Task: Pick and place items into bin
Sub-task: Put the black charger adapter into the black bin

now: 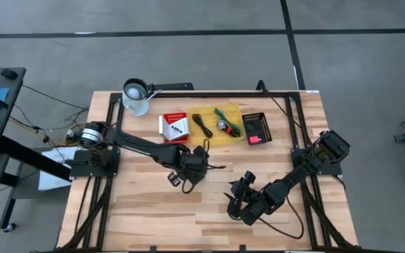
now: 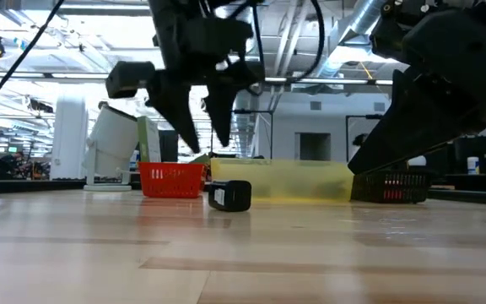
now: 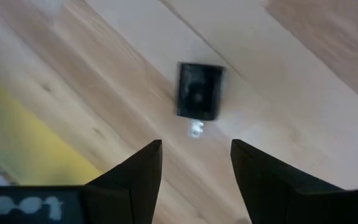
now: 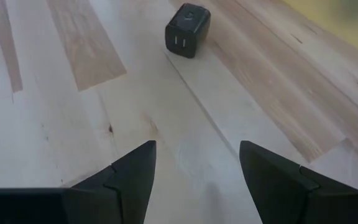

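The left gripper hangs above the middle of the table, its two fingers spread apart and holding nothing. In the low view this gripper is well above the wood, with its fingertips pointing down. Just under it, a small black plug lies on the table, with two metal prongs on one face; in the low view the plug rests on the boards in front of the bins, and in the right wrist view the plug shows its prongs clearly. The right gripper is lower on the table, nearer the front edge, also open and empty, its fingers wide apart over bare wood. Behind the plug, a yellow bin holds black cords, a green stick and a small silvery piece. A red basket stands to its left with a white packet in it, and a black basket stands to its right with a pink piece. A white cup is at the far left corner.
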Tool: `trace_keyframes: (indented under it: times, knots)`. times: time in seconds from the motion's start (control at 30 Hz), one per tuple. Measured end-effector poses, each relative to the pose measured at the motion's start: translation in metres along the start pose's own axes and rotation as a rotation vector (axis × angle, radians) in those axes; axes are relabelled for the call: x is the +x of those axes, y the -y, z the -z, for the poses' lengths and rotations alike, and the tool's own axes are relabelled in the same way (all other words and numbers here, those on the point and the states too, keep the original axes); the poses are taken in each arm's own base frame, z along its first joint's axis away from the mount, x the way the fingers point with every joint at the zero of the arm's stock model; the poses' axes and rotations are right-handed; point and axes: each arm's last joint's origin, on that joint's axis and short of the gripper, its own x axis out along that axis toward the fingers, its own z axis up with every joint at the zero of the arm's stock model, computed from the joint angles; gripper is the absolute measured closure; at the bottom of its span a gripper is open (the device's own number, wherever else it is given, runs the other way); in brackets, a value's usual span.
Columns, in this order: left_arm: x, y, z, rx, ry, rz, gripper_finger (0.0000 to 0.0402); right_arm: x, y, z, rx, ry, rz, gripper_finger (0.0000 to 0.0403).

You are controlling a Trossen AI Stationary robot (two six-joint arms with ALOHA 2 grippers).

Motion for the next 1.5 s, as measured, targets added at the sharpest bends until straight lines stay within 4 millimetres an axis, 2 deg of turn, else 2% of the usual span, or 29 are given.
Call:
trace_keyframes:
  times: [0.3,0.53,1.2,1.5]
  knots:
    - [0.02,-0.002,-0.005,-0.003,-0.053,0.023,0.0218,-0.003,0.006,-0.006,-0.043,-0.01,0.018,0.0174]
    - [0.019,-0.002,-0.007,0.006,-0.022,0.029,0.0218,-0.007,0.012,-0.015,-0.044,-0.006,0.033,0.0174]
    - [0.019,-0.002,-0.008,0.042,-0.005,0.026,0.0218,-0.005,0.013,-0.013,-0.049,-0.02,0.037,0.0175]
    - [0.018,-0.007,-0.014,0.124,0.027,-0.044,0.0218,-0.005,0.013,-0.013,-0.048,-0.035,0.026,0.0175]
